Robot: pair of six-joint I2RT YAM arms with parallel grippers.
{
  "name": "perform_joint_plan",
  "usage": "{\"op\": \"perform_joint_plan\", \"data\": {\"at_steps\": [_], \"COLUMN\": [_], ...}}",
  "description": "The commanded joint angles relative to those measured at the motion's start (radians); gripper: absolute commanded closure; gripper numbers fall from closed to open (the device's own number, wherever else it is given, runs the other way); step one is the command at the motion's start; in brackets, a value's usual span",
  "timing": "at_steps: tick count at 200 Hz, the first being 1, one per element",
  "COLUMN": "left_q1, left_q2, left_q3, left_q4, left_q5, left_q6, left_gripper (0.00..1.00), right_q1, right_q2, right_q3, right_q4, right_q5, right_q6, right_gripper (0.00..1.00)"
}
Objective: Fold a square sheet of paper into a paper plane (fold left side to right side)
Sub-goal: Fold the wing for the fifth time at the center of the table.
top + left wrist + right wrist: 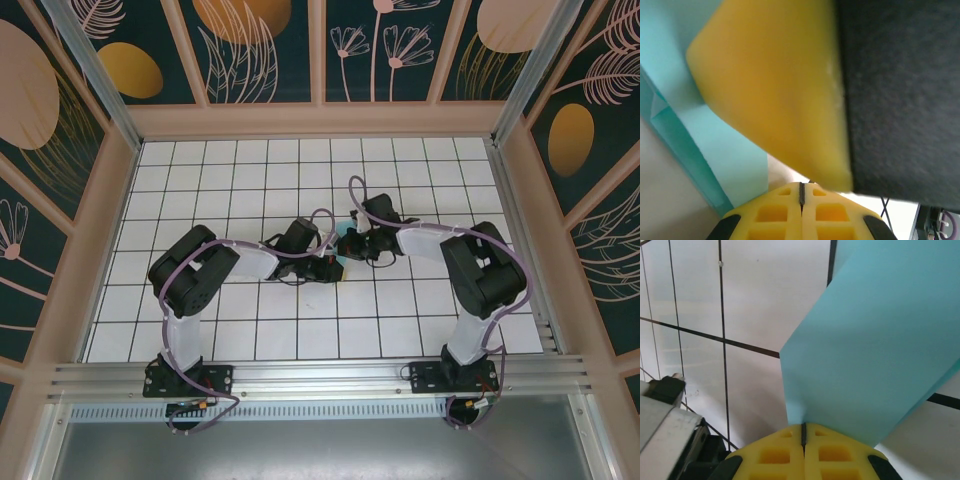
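Left gripper [801, 192]: fingers [785, 196] fully closed, seam tight, nothing visible between them. The paper [715, 135] runs past just to the left of the tips. I cannot tell whether they pinch an edge or only press on it. Judgement: closed tips serve as an anchor, fixing one side while the other side is moved.

Yellow pad [775, 90] with a black backing sits very close above the left tips. It is probably a finger of the other arm, so the two grippers are working almost touching.

Paper location: near the middle of the worktop [250, 330], well away from every edge and corner, between the two wrists.

Right gripper [803, 432]: jaws shut on a corner of the paper. The sheet emerges from the seam and rises up and to the right, clear of the tiles. Judgement: the corner grip gives control of a whole flap, so it can be carried across for the left-to-right fold.

Paper appearance:
- Plain turquoise, matt, no print.
- The raised panel is smooth and flat with straight edges.
- From the left wrist, a darker strip runs along one edge with a small triangular tuck, which suggests doubled layers.
- No finished dart shape is discernible, so I judge the folding unfinished.
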Motion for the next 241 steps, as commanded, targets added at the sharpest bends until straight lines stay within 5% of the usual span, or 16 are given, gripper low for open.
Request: {"op": "perform_joint_plan", "data": {"at_steps": [1,241], "left_q1": [-0.008,-0.008], "left_q2": [0.009,0.016], "left_q3": [-0.037,-0.087], "left_q4": [-0.131,-0.086], "left_q5": [-0.023,-0.028], "left_q6": [-0.011,-0.024], "left_gripper": [1.0,1.0], "right_q1": [0.002,-0.238], "right_q2": [0.039,0.195], "right_q3": [0.008,0.274], "right_q4": [0.007,-0.087], "right_q5": [0.04,0.174], "right_q6": [-0.014,-0.19], "right_gripper": [0.93,0.91]}}
